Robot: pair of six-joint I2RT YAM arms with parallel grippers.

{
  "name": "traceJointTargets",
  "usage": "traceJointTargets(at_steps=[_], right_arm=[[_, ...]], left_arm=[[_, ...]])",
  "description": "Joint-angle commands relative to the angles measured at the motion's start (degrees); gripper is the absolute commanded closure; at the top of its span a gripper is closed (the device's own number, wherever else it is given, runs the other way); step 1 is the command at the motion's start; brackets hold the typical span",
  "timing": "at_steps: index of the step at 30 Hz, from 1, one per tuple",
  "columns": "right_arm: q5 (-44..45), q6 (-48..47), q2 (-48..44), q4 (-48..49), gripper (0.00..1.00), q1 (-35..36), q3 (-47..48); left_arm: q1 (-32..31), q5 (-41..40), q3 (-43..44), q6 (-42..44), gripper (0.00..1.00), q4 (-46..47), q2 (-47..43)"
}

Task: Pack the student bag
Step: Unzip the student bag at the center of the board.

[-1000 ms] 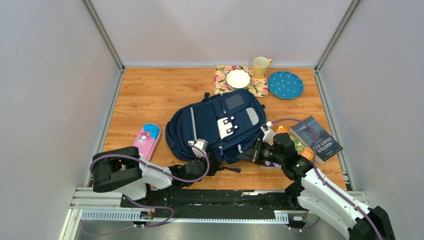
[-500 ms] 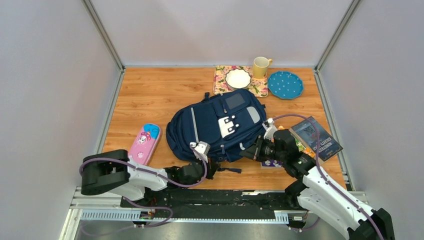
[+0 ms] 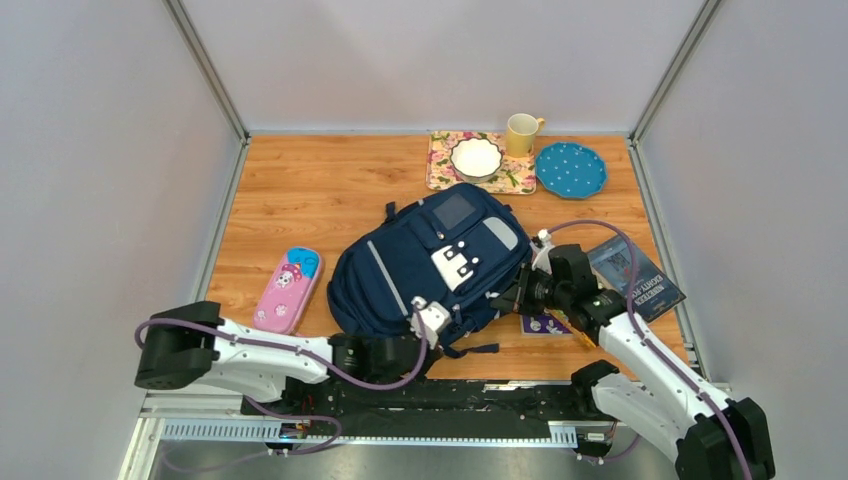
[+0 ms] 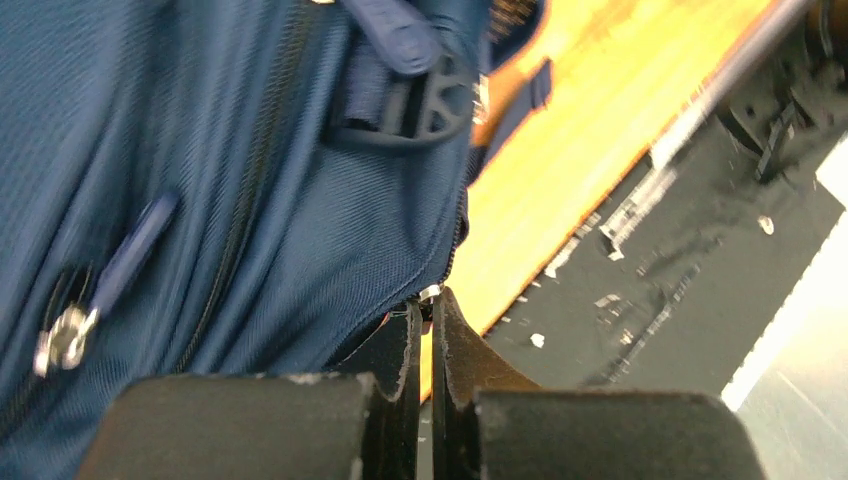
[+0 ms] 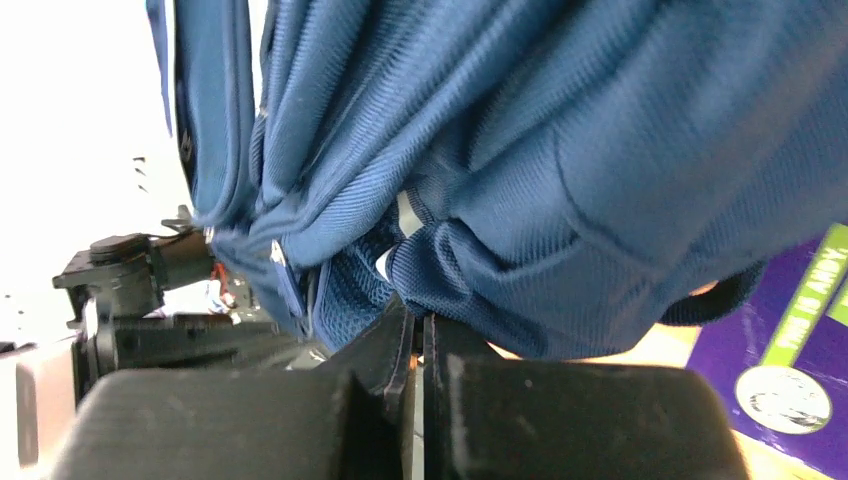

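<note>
Student bag (image 3: 430,265) sits mid-table (image 3: 300,190), contents hidden. My left gripper (image 4: 427,302) is pinched tight on its near hem, probably on a zip pull. My right gripper (image 5: 418,322) is clamped on its right-side fabric. Purple book (image 5: 790,370) underneath reads "ANDY".

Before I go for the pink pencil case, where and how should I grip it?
Probably across its narrow middle, coming straight down from above. The pink pencil case lies flat on the table, long and slim, with bare wood along both long sides and apart from the student bag.
</note>
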Motion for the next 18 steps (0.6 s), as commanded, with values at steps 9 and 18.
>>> traceJointTargets(at_steps=[9, 18], right_arm=[[7.57, -8.85, 19.22, 3.74, 1.00, -4.03, 16.80], [1.77, -9.38, 32.98, 2.43, 0.45, -7.64, 26.14]], left_arm=[[-5.19, -0.05, 13.79, -1.27, 1.00, -8.99, 12.66], [4.92, 5.64, 11.76, -1.36, 1.00, -6.71, 9.21]])
